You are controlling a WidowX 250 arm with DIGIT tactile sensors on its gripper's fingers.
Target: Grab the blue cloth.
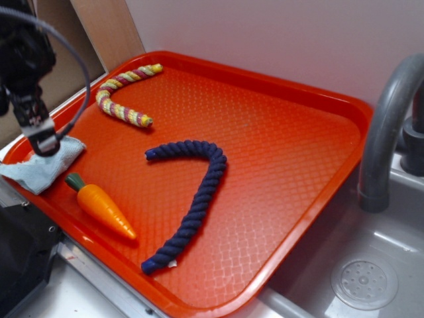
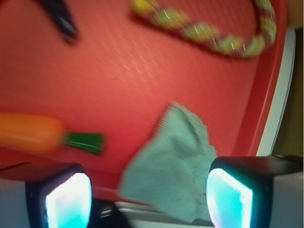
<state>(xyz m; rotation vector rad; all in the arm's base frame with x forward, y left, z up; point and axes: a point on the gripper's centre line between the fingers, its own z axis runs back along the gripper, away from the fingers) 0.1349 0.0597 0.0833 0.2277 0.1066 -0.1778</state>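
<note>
The blue cloth [image 1: 43, 169] is a small pale blue rag draped over the left rim of the red tray [image 1: 285, 165]. My gripper [image 1: 43, 142] hangs just above the cloth's upper part. In the wrist view the cloth [image 2: 173, 164] lies between my two fingers and nearer the right one. The gripper [image 2: 149, 199] is open and holds nothing, with the jaws wide apart.
On the tray lie a toy carrot [image 1: 105, 207], a dark navy rope [image 1: 192, 199] and a yellow-and-red rope [image 1: 122, 93]. A grey faucet [image 1: 387, 126] and a sink with a drain [image 1: 364, 281] are at the right. A wall runs along the back.
</note>
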